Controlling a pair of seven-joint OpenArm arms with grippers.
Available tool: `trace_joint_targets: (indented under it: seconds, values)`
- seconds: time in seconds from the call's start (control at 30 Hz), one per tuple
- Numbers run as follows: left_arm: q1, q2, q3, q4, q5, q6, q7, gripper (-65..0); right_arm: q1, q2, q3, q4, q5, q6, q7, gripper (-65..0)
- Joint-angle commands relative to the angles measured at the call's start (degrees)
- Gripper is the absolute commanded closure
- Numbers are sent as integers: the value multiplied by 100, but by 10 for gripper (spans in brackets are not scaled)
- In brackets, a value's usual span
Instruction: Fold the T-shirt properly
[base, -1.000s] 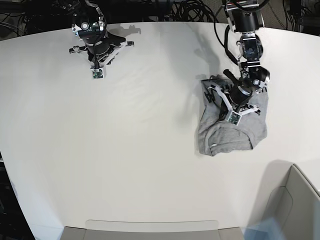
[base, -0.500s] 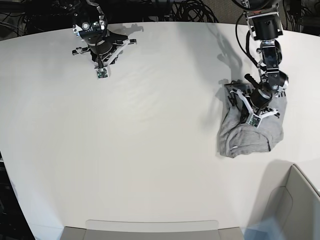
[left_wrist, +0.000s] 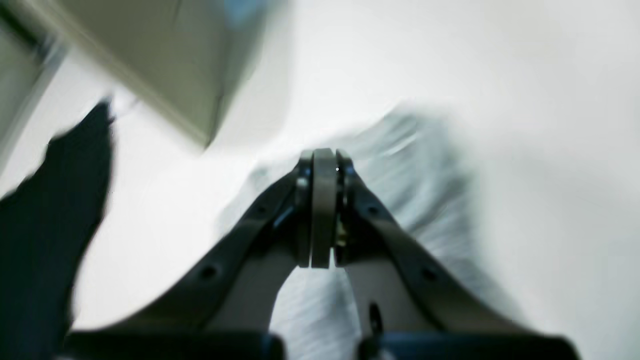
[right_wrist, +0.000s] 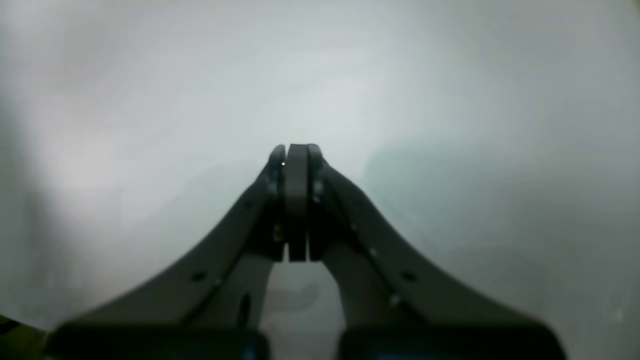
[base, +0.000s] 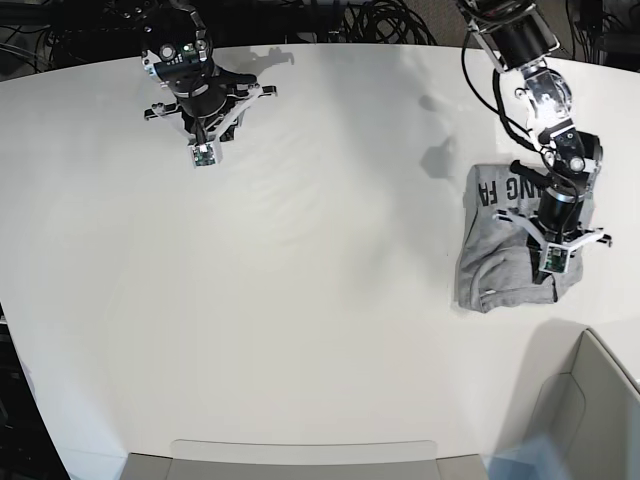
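While the left gripper (base: 553, 232), jaws pressed together, is poised over the T-shirt (base: 495, 270), at the table's (base: 300, 300) three o'clock edge, folds could be dragged loose.

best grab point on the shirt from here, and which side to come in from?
Probably the lower-left corner of the shirt, where the folded layers end in a free edge on bare table. Come in from the left, low and flat. The top edge carries the lettering, the right side lies under the left tool, and the box crowds the lower right.
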Motion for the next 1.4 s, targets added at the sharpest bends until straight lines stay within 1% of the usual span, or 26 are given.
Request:
trace_joint_targets:
  seconds: [0.0, 0.1, 0.3, 0.4, 0.47, 0.53, 0.7, 0.87, 0.9, 0.97, 1.03, 1.1, 1.2, 1.37]
  values:
    - [100, 39, -47, 263, -71, 42, -109, 0, -1, 38, 21, 190, -41, 22, 101, 0]
    - [584, 303, -56, 782, -80, 42, -109, 0, -115, 21, 21, 296, -41, 22, 101, 0]
    - [2236, 918, -38, 1837, -115, 42, -144, 0, -634, 3, 29, 305, -41, 22, 110, 0]
    - [2843, 1164, -47, 2021, -317, 42, -144, 0, -941, -6, 29, 313, -41, 14, 110, 0]
    - [3186, 1208, -47, 2048, -432, 42, -144, 0, -1126, -111, 29, 313, -41, 14, 136, 0]
    - [3467, 1226, -56, 2048, -572, 42, -144, 0, -1363, -190, 56, 313, -50, 14, 391, 0]
    - [4329, 1234, -30, 2048, -950, 42, -153, 0, -2181, -164, 21, 313, -58, 14, 1323, 0]
    - [4979, 1261, -179, 2030, -1267, 42, -153, 0, -2893, -146, 29, 305, -58, 14, 1692, 0]
    - [5058, 1331, -258, 2021, -1320, 42, -153, 0, -3025, -129, 29, 305, -58, 14, 1754, 0]
    - [5190, 1481, -469, 2013, -1372, 42, -153, 0, -3341, 30, 29, 305, -58, 22, 1921, 0]
    - [5252, 1542, -636, 2004, -1381, 42, -153, 0, -3596, 162, 12, 287, -58, 22, 2088, 0]
    - [5357, 1542, -715, 1890, -1407, 42, -153, 0, -3842, 188, 12, 252, -67, 22, 2202, 0]
    - [5463, 1542, -821, 1564, -1627, 42, -153, 0, -4062, 223, 21, 32, -67, 22, 2404, 0]
    - [5524, 1542, -856, 800, -1698, 42, -188, 0, -4018, 223, 21, -997, -67, 22, 2923, 0]
